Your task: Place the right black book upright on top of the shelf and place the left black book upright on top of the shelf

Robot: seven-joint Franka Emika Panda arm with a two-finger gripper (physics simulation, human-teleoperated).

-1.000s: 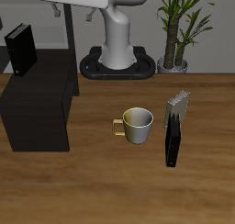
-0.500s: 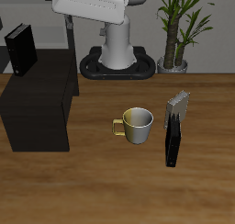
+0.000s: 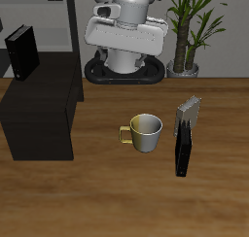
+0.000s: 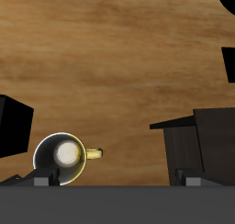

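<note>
Gripper [image 4: 117, 177] hovers empty, jaws spread wide. Left black book [image 3: 183, 146] on the table looks stiff, light and smooth; pinching across its thin covers seems safest.

wooden table [image 3: 97, 197], potted plant [image 3: 192, 27] behind

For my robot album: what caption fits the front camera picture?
One black book stands on the shelf; another black book waits on the table beside a mug.
</note>
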